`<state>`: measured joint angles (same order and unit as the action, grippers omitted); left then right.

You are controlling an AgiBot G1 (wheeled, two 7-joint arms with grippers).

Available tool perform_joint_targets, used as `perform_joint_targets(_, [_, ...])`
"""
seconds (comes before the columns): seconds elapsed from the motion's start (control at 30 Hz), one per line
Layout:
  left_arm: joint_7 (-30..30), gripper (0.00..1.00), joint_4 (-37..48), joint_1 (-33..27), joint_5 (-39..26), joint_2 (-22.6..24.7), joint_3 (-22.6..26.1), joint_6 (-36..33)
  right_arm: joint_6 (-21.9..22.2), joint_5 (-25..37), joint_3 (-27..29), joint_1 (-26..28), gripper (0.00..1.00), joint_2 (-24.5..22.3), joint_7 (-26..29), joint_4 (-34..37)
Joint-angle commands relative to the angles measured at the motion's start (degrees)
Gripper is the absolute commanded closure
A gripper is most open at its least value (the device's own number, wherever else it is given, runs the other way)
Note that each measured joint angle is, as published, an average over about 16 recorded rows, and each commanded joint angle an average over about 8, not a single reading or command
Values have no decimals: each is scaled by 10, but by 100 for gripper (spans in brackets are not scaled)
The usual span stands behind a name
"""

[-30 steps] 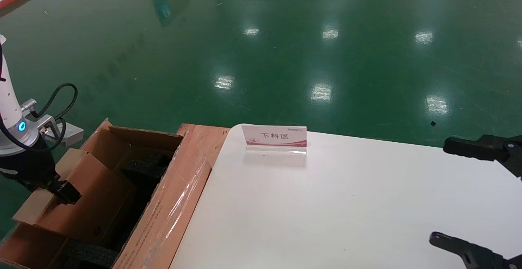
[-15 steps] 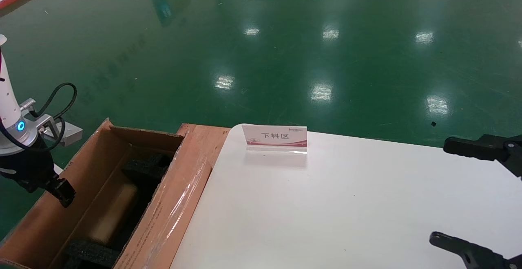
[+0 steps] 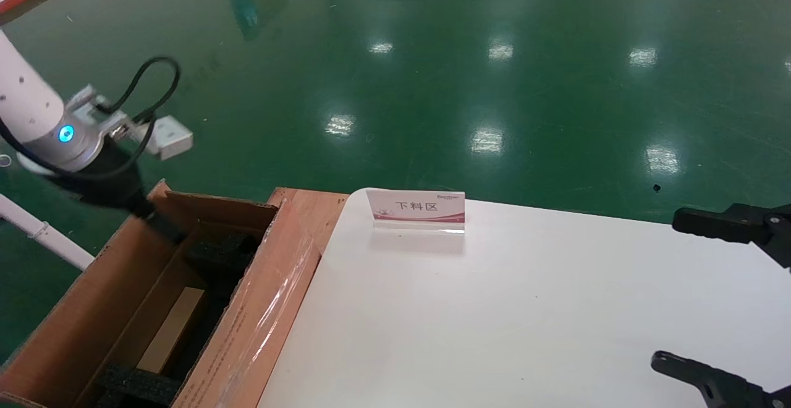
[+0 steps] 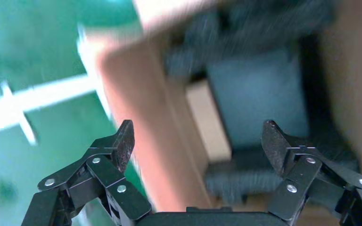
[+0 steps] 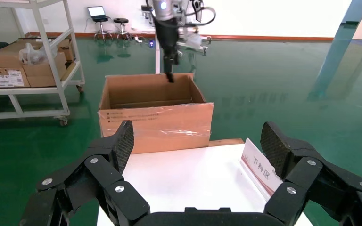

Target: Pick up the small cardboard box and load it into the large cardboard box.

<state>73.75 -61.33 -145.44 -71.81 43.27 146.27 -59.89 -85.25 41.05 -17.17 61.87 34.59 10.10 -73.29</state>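
Small flat pinkish-tan cardboard box [image 3: 172, 329] lies inside large brown corrugated flapped carton [image 3: 259, 309], between black foam pieces [image 3: 222, 253], off left edge of white worktop [image 3: 525, 309].

Left gripper [image 4: 198, 141] hangs above carton's far rim, jaws wide apart, holding nothing.

Right gripper [image 5: 195, 136] parked over worktop's right edge, wide apart, empty.

Judged: loading done; next only retreat of left arm clear of carton.

I saw a white table [image 3: 525, 309] with rounded corners; on it, toward 11 o'clock, stood one clear-based sign card [image 3: 415, 209] with red print. Glossy green floor [image 3: 432, 74] lay beyond. The large cardboard box [image 3: 272, 309] stood on a brown support at the table's 9 o'clock edge, touching it.
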Motion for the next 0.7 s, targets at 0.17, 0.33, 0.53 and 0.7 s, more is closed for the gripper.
perform_joint_targets(0.17, [-49, 0, -75, -54, 15, -15, -44, 50, 0, 0, 0, 0, 0, 0, 0, 0])
perform_joint_targets(0.33, [-71, 0, -120, -71, 32, -22, -69, 75, 0, 0, 0, 0, 0, 0, 0, 0])
perform_joint_targets(0.53, [-76, 0, -133, -69, 33, -13, -81, 73, 0, 0, 0, 0, 0, 0, 0, 0])
perform_joint_targets(0.7, [-102, 0, -134, -26, 45, -12, -138, 56, 0, 0, 0, 0, 0, 0, 0, 0])
